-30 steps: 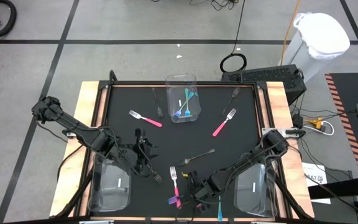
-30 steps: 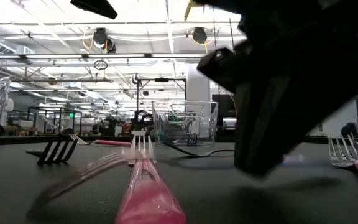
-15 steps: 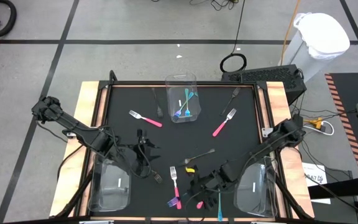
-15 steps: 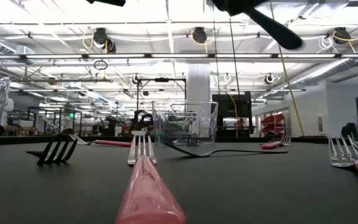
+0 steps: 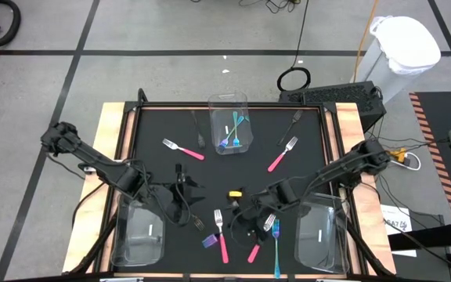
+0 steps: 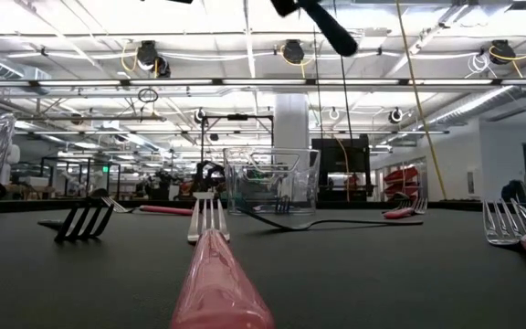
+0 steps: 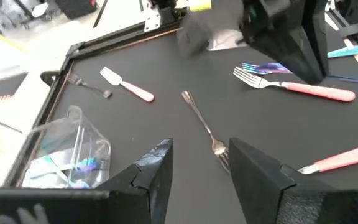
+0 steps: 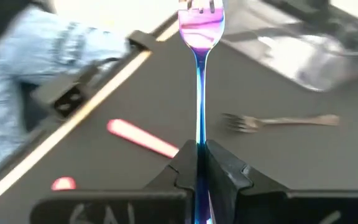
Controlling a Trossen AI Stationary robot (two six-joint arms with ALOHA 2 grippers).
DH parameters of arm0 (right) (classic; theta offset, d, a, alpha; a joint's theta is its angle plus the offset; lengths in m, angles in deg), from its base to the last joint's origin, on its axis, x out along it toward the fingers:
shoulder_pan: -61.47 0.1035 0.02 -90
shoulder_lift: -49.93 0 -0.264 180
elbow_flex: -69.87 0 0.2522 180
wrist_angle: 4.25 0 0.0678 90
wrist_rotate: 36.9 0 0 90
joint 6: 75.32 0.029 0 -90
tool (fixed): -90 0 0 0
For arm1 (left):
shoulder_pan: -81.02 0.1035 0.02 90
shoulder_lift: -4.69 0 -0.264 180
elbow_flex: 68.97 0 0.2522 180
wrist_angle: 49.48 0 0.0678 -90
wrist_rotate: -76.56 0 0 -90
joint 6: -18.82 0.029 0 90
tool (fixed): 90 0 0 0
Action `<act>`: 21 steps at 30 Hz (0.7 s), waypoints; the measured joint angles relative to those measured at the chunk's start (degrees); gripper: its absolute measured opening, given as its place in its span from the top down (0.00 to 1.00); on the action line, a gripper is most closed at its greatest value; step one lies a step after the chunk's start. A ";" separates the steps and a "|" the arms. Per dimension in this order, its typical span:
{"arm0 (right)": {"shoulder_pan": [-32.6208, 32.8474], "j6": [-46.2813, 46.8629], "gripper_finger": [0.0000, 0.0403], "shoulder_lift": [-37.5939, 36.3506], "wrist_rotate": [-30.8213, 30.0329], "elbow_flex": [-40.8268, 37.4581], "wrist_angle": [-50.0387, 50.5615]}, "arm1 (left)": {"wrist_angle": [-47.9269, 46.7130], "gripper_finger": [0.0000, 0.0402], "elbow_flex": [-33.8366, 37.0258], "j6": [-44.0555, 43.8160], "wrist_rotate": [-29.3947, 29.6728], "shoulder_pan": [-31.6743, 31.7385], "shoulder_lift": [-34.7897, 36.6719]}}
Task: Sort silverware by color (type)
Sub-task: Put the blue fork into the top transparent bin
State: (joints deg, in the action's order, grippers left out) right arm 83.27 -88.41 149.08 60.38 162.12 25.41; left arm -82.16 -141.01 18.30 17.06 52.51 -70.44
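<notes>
Progress: early. Teal forks [image 5: 234, 131] already in clear bin [image 5: 227, 103] at table's far edge; side bins hold no silverware.
R gripper [image 5: 250, 225]: clenched on iridescent blue fork [image 8: 200, 37], lifted above mat near front-centre.
L gripper [image 7: 199, 163]: jaws apart, nothing held, over thin steel fork [image 7: 202, 127].
Left: pink plastic-handled forks [image 5: 182, 149], dark forks, loose on matte black mat.

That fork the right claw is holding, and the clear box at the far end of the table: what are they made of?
The fork in the right gripper looks like polished metal with an iridescent coating: its head shines purple-pink and its thin stem blue, though coloured plastic cannot be ruled out. The clear box looks like thin transparent plastic, smooth and glossy: you can see the forks inside it through its walls.
</notes>
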 joint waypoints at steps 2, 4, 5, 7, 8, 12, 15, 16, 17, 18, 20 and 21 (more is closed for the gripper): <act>-1.04 0.21 0.96 -0.03 3.84 -2.01 -2.29 | 0.86 0.61 0.00 2.17 -0.06 0.00 -0.91; -1.94 0.33 0.96 -0.10 5.82 -3.26 -3.71 | 1.05 0.61 0.00 3.66 -0.35 0.00 -2.06; -2.27 0.34 0.96 -0.10 6.21 -3.54 -3.82 | 1.11 0.61 0.00 4.35 -0.49 0.00 -2.58; -2.79 0.36 0.96 -0.10 6.23 -3.85 -3.96 | 1.11 0.61 0.00 5.77 -1.72 0.00 -3.53; -2.96 0.35 0.96 -0.10 6.27 -3.92 -4.24 | 1.43 0.61 0.00 6.52 -2.63 0.00 -3.97; -3.33 0.27 0.96 -0.41 6.42 -3.92 -4.50 | 2.77 0.61 0.00 8.95 -7.50 0.00 -5.06; -3.39 0.23 0.96 -0.50 6.38 -3.92 -4.53 | 3.84 0.61 0.00 10.01 -8.21 -0.06 -5.13; -3.40 0.23 0.96 -0.50 6.36 -3.94 -4.48 | 4.09 0.61 0.00 10.12 -8.20 -0.04 -5.14; -3.39 0.23 0.96 -0.48 6.36 -3.93 -4.36 | 4.35 0.61 0.00 10.23 -8.22 -0.04 -5.14; -3.40 0.23 0.96 -0.48 6.33 -3.94 -4.26 | 4.66 0.61 0.00 10.45 -8.20 -0.04 -5.14; -3.44 0.20 0.96 -0.48 6.27 -3.94 -4.35 | 5.56 0.61 0.00 11.14 -8.60 -0.04 -5.14; -3.46 0.20 0.96 -0.48 6.27 -3.94 -4.35 | 5.95 0.61 0.00 11.46 -9.33 -0.04 -5.14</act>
State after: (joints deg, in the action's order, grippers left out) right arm 79.81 -88.21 148.60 66.64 158.17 21.06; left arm -76.22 -141.01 29.76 7.74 52.47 -75.58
